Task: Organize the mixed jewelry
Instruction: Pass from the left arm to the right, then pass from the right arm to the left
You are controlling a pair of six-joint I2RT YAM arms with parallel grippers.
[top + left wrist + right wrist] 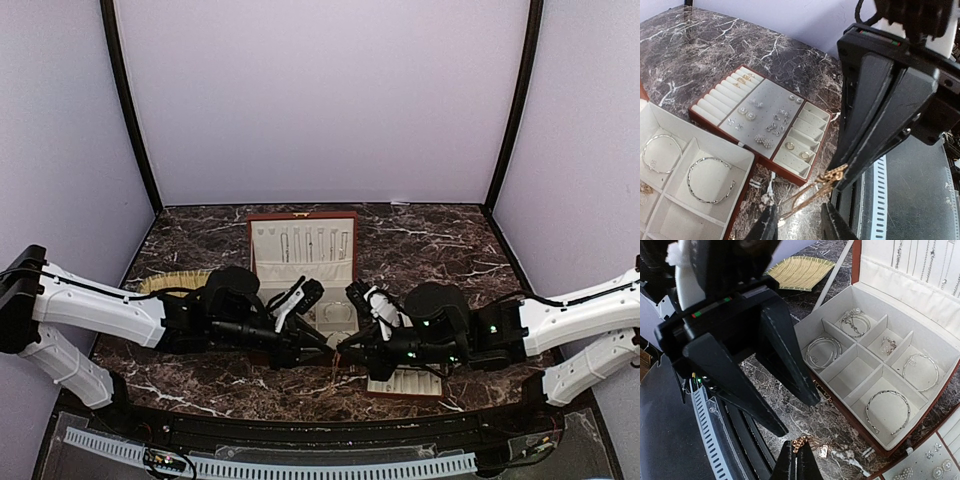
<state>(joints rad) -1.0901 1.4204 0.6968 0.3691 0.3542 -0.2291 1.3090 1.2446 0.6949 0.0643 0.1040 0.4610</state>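
The right tool (799,452) pinches a thin gold chain necklace (830,176) between closed tips (above the dark marble surface (715,45)); the left tool (799,210) stands open, its 2 fingers flanking the chain.

White-shell arms (100,305), blk joints + cables, green LEDs; left claw (796,416) & right claw (841,175) matte blk, wedge-shaped.
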